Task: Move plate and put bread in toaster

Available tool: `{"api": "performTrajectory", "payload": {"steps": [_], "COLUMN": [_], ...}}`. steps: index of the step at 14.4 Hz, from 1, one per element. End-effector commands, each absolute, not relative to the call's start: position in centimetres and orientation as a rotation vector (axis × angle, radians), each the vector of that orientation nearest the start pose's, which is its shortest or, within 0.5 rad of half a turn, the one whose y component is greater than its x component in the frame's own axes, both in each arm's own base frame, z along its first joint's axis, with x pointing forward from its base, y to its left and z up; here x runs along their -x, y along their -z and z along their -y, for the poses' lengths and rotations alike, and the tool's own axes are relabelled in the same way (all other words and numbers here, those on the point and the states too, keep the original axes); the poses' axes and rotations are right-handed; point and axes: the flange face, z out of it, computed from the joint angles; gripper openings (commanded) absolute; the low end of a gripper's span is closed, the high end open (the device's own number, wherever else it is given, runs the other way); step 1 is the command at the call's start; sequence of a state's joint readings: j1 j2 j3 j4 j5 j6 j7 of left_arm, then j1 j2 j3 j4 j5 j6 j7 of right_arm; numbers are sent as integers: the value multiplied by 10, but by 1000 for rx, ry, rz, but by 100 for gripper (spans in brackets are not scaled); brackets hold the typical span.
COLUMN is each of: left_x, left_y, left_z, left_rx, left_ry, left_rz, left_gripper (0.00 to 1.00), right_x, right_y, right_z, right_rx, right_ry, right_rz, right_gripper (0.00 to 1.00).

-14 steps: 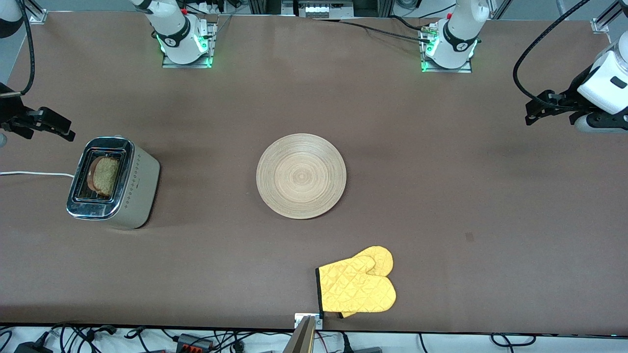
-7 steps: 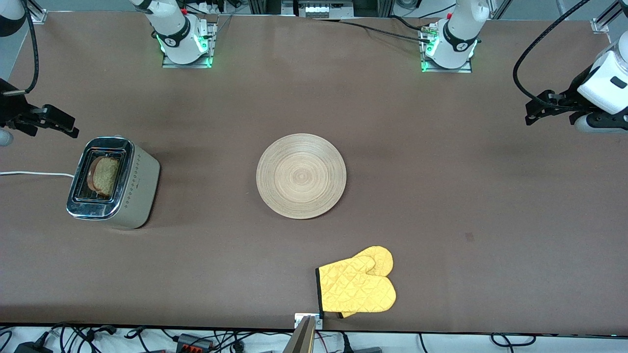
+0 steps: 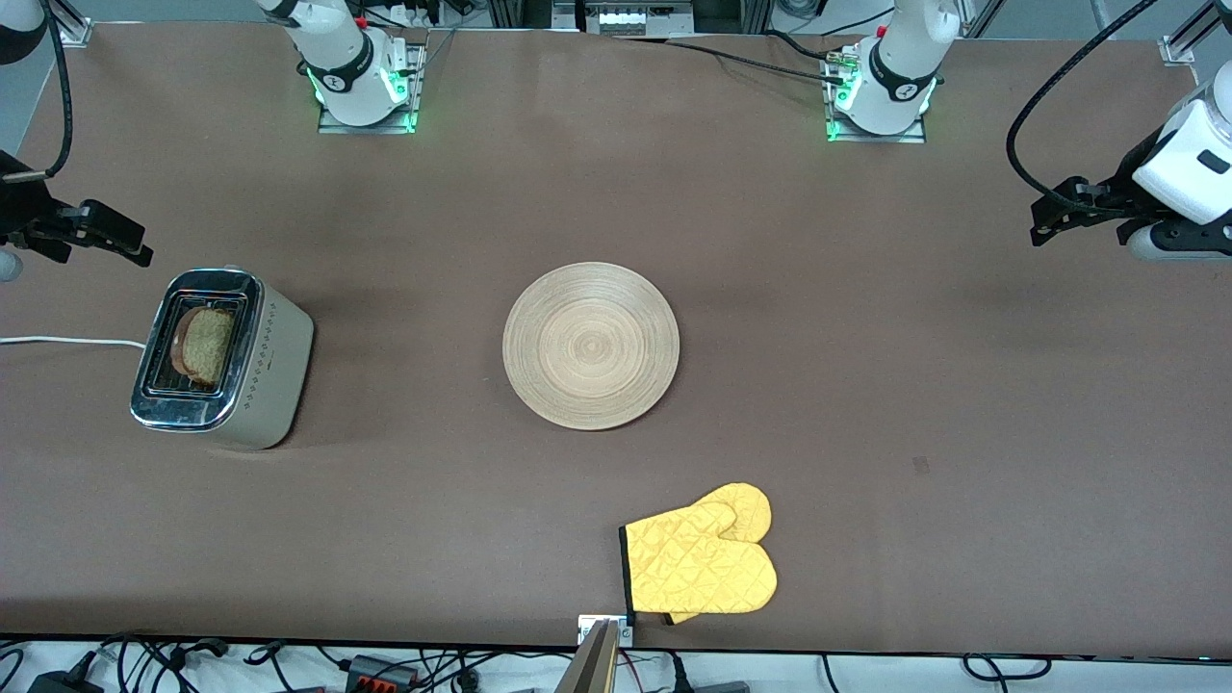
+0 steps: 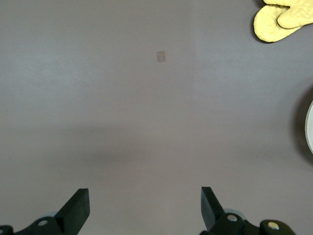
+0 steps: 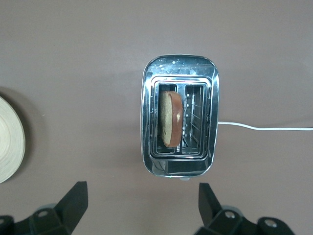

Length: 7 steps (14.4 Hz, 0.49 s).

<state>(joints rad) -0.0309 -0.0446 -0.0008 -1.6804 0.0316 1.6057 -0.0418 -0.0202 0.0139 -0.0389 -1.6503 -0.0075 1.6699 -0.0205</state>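
Bread point(image 3: 205, 346) is standing in a slot of the toaster point(image 3: 223, 360) at the right arm's end of the bench point(image 3: 866, 385). Plate point(image 3: 591, 345) is lying mid-bench, a yellow oven mitt point(image 3: 701, 563) nearer the camera. Right pincer point(image 3: 104, 241) is hovering beside the toaster, fingers apart, w/ nothing held. Left pincer point(image 3: 1051, 218) is waiting over its end, also apart.

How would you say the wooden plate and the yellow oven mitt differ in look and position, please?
The plate is round, rigid, pale wood with ring grain; the oven mitt is soft, quilted, bright yellow with a dark cuff edge. The plate lies mid-table, while the oven mitt lies nearer the front camera, by the table's edge. Both lie flat, untouched and bear nothing.
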Motion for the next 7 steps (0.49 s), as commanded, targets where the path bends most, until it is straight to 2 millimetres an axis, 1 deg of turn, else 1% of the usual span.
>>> {"api": "performTrajectory", "payload": {"steps": [1, 7], "left_x": [-544, -544], "left_y": [-604, -604], "left_z": [14, 14], "left_rx": [3127, 3127], "left_ry": [-33, -33], "left_rz": [21, 21], "left_gripper": [100, 100], "right_x": [-560, -558], "right_y": [-593, -594], "right_z": [31, 30], "right_rx": [3153, 3156], "right_ry": [4, -3], "right_rz": [-56, -51], "right_gripper": [100, 100]}}
